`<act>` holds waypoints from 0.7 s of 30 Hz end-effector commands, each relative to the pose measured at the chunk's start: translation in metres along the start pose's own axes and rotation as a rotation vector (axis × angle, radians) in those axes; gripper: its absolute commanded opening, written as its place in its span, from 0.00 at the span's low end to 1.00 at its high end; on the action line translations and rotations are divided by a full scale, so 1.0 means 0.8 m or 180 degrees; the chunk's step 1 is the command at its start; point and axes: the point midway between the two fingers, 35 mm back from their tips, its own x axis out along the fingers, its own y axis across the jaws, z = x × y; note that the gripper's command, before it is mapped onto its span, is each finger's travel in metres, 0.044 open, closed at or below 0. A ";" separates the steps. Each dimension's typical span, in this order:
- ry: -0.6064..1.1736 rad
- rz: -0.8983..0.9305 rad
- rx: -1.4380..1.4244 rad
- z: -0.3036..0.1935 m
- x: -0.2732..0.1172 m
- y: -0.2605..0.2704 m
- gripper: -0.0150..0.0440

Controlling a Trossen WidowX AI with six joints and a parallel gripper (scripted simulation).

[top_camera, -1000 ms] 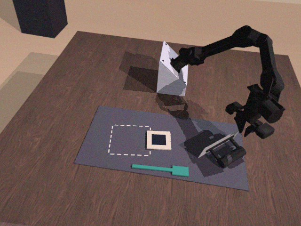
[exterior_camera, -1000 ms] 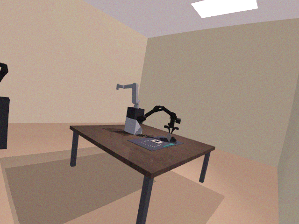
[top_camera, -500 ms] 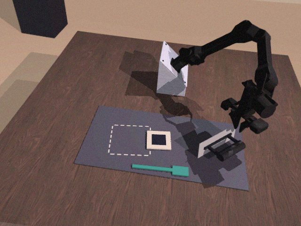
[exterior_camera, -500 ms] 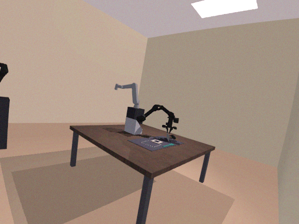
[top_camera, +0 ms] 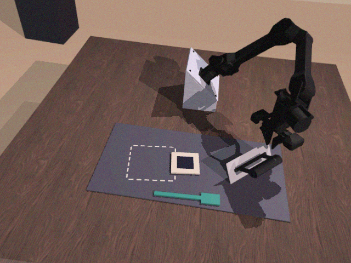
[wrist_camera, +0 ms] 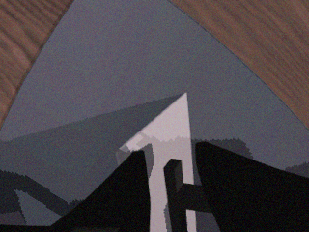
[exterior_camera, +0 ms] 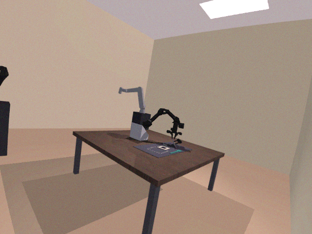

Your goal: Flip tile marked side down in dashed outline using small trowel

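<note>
The cream tile point(top_camera: 185, 170) point(exterior_camera: 163, 146) lies flat on the grey mat point(top_camera: 113, 175) point(exterior_camera: 151, 151) point(wrist_camera: 129, 58) with its dark square mark up. It lies just right of the dashed outline point(top_camera: 151, 146), and its left edge overlaps the outline's right side. The trowel point(top_camera: 246, 159) point(exterior_camera: 176, 142) point(wrist_camera: 174, 123), with a white blade and a black handle, rests tilted on the mat's right part. My gripper point(top_camera: 269, 142) point(exterior_camera: 172, 138) point(wrist_camera: 170, 157) points down at the blade's far right corner. Its fingers stand a little apart, with the blade's edge showing between them in the wrist view.
A flat teal tool with a paddle end point(top_camera: 187, 196) point(exterior_camera: 175, 151) lies along the mat's front edge. The arm's white wedge-shaped base point(top_camera: 198, 93) stands on the wooden table point(top_camera: 85, 85) behind the mat. A dark box point(top_camera: 46, 19) stands on the floor beyond the table.
</note>
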 end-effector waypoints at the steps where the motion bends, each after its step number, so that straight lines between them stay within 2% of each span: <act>1: -0.0003 -0.0021 -0.0027 0.001 -0.002 0.009 0.42; 6: -0.0003 -0.0019 -0.0025 0.001 -0.002 0.023 0.42; 21: -0.0001 0.0001 -0.0001 0.000 -0.005 0.001 0.42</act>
